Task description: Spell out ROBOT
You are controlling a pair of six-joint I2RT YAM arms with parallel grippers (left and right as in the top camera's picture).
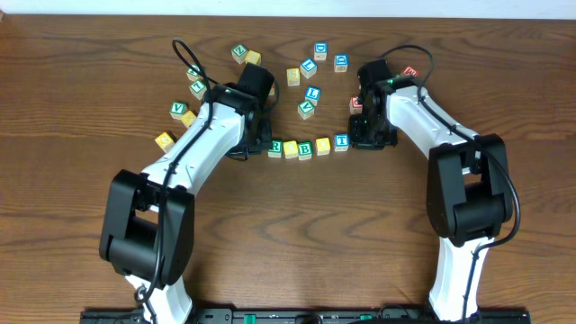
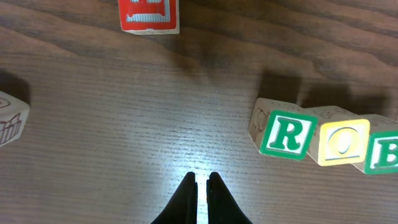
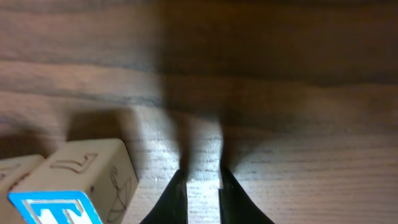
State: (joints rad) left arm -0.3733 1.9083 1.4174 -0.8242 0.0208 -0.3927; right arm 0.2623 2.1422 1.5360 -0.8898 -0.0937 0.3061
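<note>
A row of letter blocks lies mid-table: green R [image 1: 276, 147], yellow O [image 1: 291, 149], green B [image 1: 306, 148], yellow O [image 1: 322, 145], blue T [image 1: 341, 141]. My left gripper [image 1: 262, 146] sits just left of the R. In the left wrist view its jaws [image 2: 202, 178] are shut and empty over bare wood, with R [image 2: 286, 134], O [image 2: 342, 142] and B [image 2: 382, 152] to the right. My right gripper [image 1: 359, 140] sits just right of the T. Its jaws [image 3: 204, 177] are nearly shut with a narrow gap, empty, beside the T [image 3: 68, 186].
Several spare letter blocks lie scattered behind the row, such as a green one [image 1: 306, 109], a blue one [image 1: 312, 93] and a red one [image 1: 355, 103]. More lie at the left [image 1: 177, 110]. A red block [image 2: 149, 14] lies ahead of the left jaws.
</note>
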